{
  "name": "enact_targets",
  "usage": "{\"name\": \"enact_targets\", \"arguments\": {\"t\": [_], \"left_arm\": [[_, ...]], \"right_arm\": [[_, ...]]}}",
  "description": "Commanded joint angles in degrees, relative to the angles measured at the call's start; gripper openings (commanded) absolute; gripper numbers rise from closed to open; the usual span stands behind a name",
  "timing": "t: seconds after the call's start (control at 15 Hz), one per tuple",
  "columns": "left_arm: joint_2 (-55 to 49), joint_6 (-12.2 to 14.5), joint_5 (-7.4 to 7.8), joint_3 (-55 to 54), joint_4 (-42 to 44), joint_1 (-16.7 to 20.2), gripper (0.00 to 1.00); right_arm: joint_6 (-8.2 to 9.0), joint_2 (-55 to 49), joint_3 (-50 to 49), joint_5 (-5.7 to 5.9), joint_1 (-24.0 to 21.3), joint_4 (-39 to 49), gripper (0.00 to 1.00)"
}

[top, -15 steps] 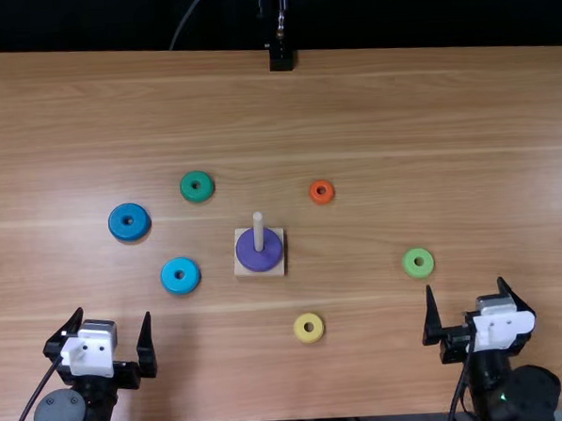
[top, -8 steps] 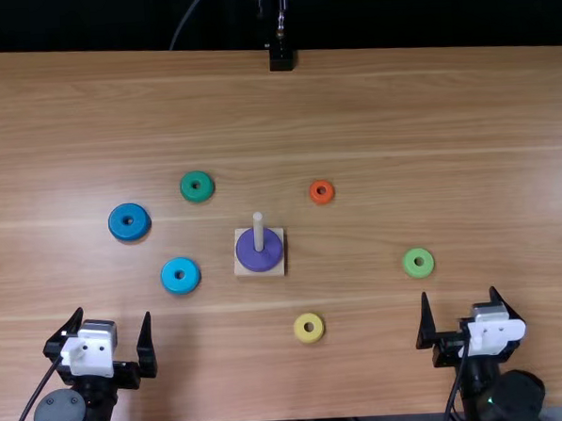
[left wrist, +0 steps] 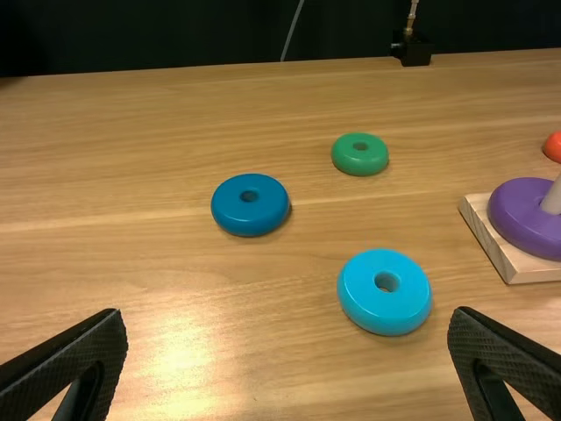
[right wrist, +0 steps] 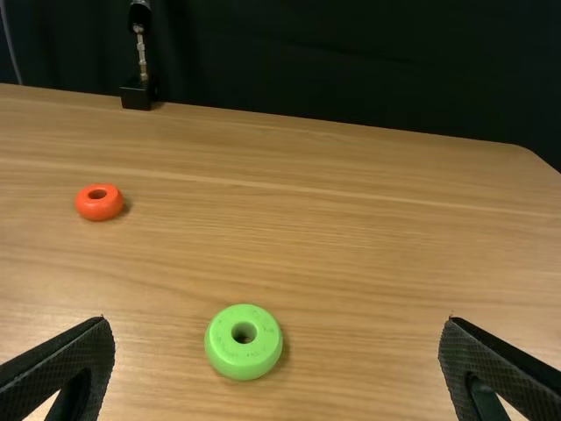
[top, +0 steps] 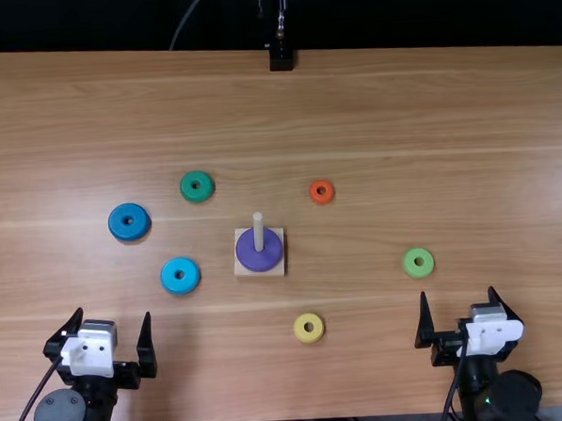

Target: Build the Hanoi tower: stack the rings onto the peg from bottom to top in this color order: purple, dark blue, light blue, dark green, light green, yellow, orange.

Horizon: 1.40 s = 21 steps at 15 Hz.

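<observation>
Orange ring [left wrist: 554, 147], peg [left wrist: 554, 199] and wooden base [left wrist: 530, 273] cut off by the left wrist view's edge

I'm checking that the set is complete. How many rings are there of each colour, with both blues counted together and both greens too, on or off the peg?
Blue: 2 (dark blue ring, light blue ring)
Green: 2 (dark green ring, light green ring)
Purple ring: 1
Yellow ring: 1
Orange ring: 1
Total: 7
</observation>
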Motion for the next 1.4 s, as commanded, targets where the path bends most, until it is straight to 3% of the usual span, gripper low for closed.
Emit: {"name": "enact_targets", "arguments": {"t": [0.0,1.33], "left_arm": [[-0.7,0.7,0.65,-6.2,-4.3,-0.5,1.00],[-0.7,0.7,0.65,-6.2,-4.3,-0.5,1.00]], "right_arm": [[0.52,-0.7,-3.9,0.62,-1.3,-2.1,1.00],[0.41,-0.7,-3.9,0.51,-2.2,-4.2,1.00]]}}
